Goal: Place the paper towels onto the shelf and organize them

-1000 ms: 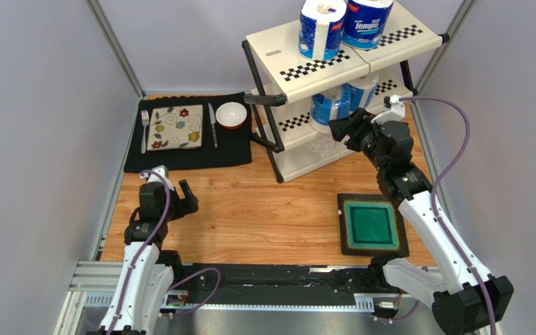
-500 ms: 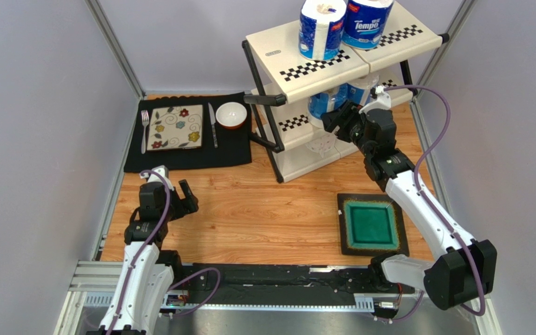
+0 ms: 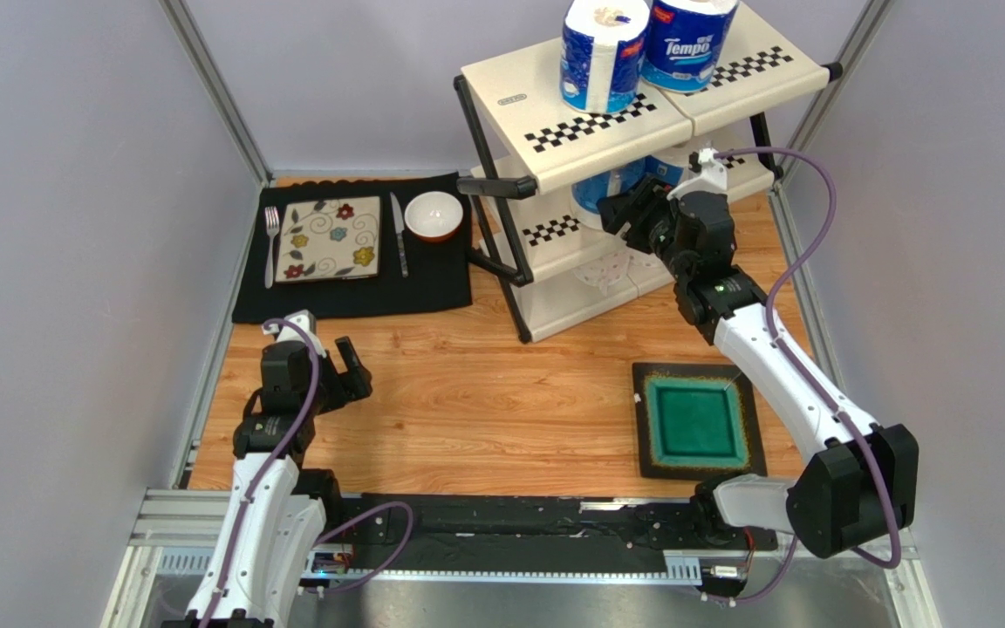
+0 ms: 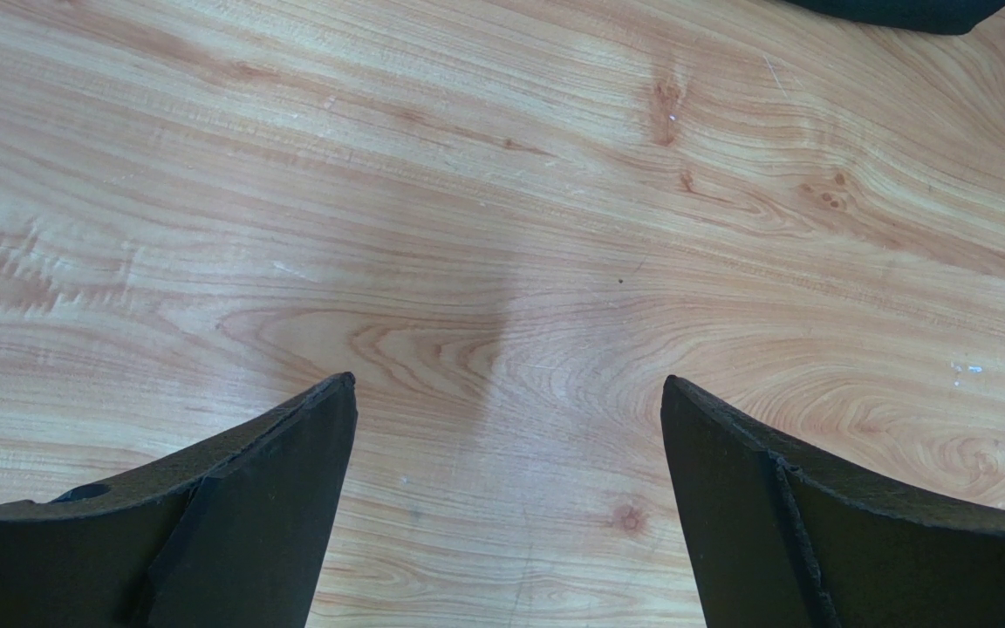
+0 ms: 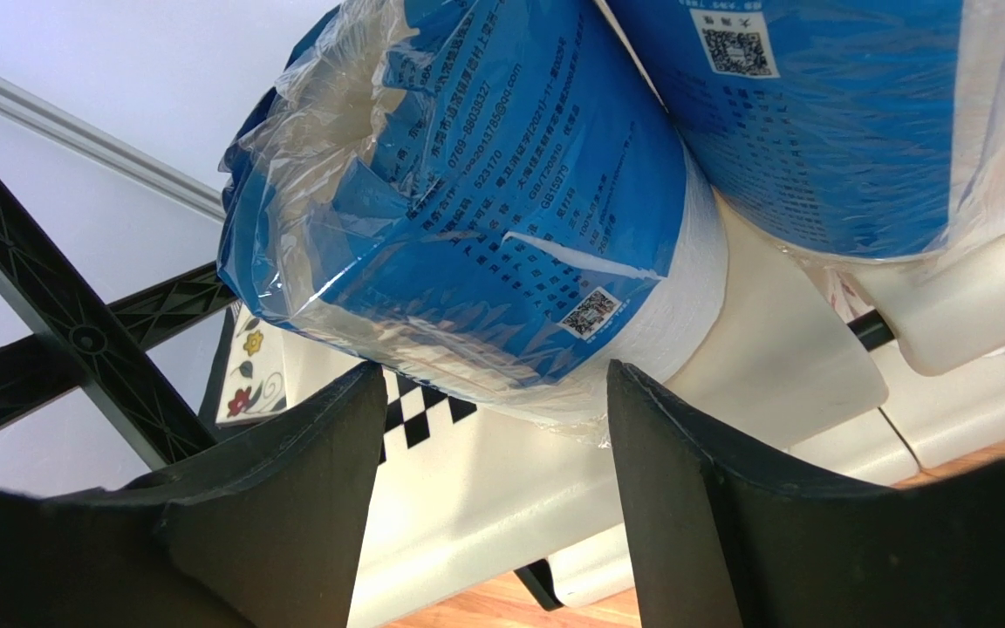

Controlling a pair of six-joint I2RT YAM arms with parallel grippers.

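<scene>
The shelf [image 3: 521, 81] stands at the far right. Two blue-wrapped paper towels [image 3: 602, 52] [image 3: 689, 39] stand on its top tier. My right gripper [image 3: 631, 209] is at the front of the middle tier, jaws apart. In the right wrist view its tips [image 5: 492, 373] touch the lower edge of a tilted blue-wrapped roll [image 5: 469, 223], which rests on the cream panel [image 5: 534, 484]. A second blue roll [image 5: 836, 118] stands to the right of it. A pink-patterned whitish wrapping [image 3: 606, 271] shows on the bottom tier. My left gripper [image 3: 353, 366] [image 4: 505, 382] is open over bare wood.
A green square tray [image 3: 694, 421] on a dark mat lies near my right arm. A black placemat [image 3: 351, 295] at the far left holds a flowered plate [image 3: 330, 238], fork, knife and a white bowl [image 3: 433, 213]. The shelf's black frame tube [image 5: 62, 327] is left of my right fingers.
My right gripper has moved slightly down and away towards the middle tier, and the blue roll has gone further in under the top tier. The left arm has not moved.
</scene>
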